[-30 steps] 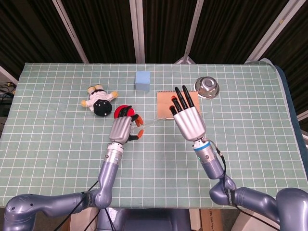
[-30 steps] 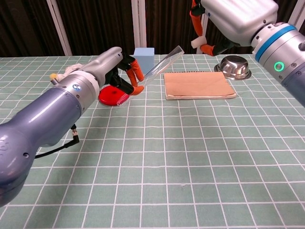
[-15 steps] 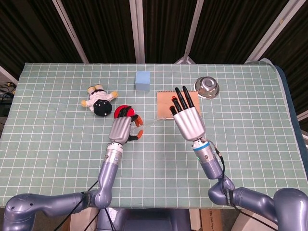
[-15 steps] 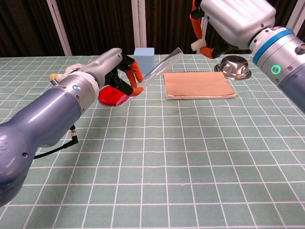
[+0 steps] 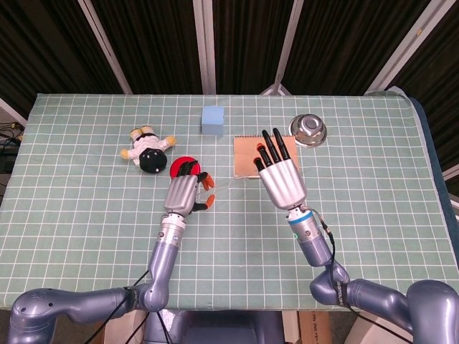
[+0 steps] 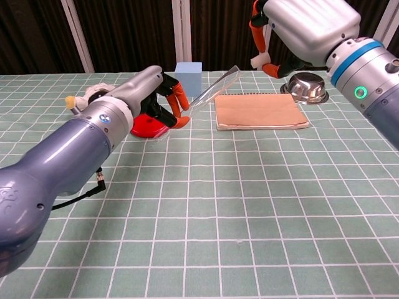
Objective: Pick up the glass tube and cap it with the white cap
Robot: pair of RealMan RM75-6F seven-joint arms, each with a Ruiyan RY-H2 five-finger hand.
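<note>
- Near the middle of the table (image 5: 358, 215), seen from the head view, my left hand (image 5: 183, 192) grips the glass tube (image 5: 228, 181) at its lower end, so the clear shaft runs out to the right toward the tan notebook (image 5: 252, 155).
- From the same view, my right hand (image 5: 281, 179) hovers over the notebook's near edge with fingers stretched forward; the white cap is hidden beneath it, so I cannot tell the grasp from here.
- Further back lie a red disc (image 5: 177, 166) just behind my left hand, a doll (image 5: 148, 150), a blue block (image 5: 213, 120) and a steel bowl (image 5: 309, 130) toward the far right corner.
- Across the chest view, the tube (image 6: 215, 85) tilts upward from my left hand (image 6: 163, 98), its open mouth raised over the notebook's far left corner (image 6: 259, 111).
- High on the right, my right hand (image 6: 293, 31) pinches the white cap (image 6: 257, 60) between its orange-tipped fingers (image 6: 255, 28), well apart from the tube's mouth.
- I judge the tube light, rigid, smooth and breakable: squeezed hard it could crack, held loosely it could slide or swivel.
- Holding it near the closed end leaves the mouth free, though the long free length will probably sway when the cap pushes on.
- My guess is that the cap is small and light, best kept at its rim so its opening faces the tube.
</note>
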